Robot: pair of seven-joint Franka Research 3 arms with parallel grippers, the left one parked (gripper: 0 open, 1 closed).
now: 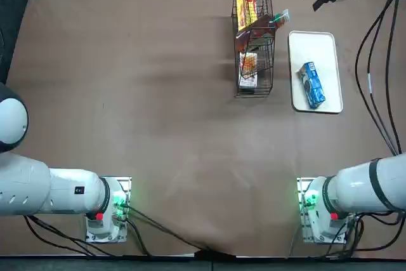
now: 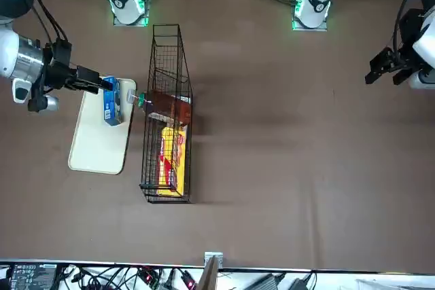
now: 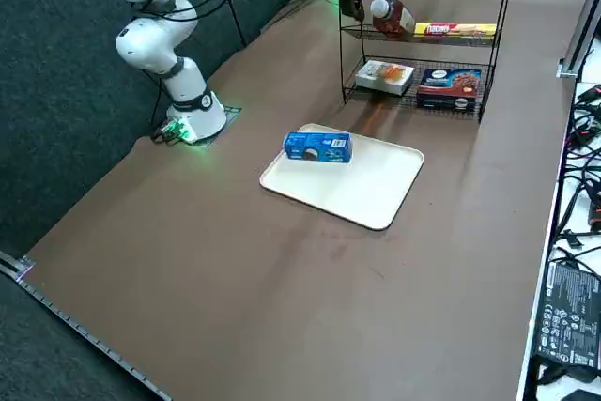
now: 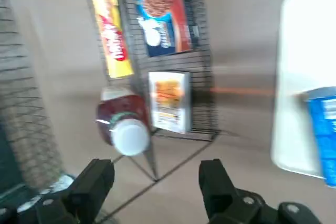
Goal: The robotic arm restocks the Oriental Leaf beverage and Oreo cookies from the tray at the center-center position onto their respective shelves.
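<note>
The right gripper [image 4: 156, 166] is spread wide, with a broad gap between its two fingertips, and it has hold of nothing. It hovers by the right side of the shelves [image 1: 255, 87], raised above the table [image 1: 158, 131] close to the bottle's cap end. In the right wrist view the bottle's white cap shows beyond the gap, with neither finger closed on it; how far the cap is from the fingers I cannot tell.

The Oriental Leaf bottle [image 3: 392, 22] lies on its side on a wire tier above the lowest one, placed crosswise, its white cap [image 4: 130, 137] sticking out over the right edge of the rack. On that same tier a yellow snack packet [image 1: 246, 6] with red print lies to the far side of the bottle, running lengthwise along the rack.

The lowest tier holds two boxes: a white box [image 3: 384, 76] with a food picture toward the near end, and a dark blue and red box [image 3: 449, 87] with a cookie picture farther along.

The Oreo packet [image 1: 312, 85] rests on the white tray [image 1: 313, 49], to the right of the rack and well toward the tray's near end, set at a slight slant. The tray lies flat on the brown tabletop, apart from the rack, its long sides running roughly near to far.
</note>
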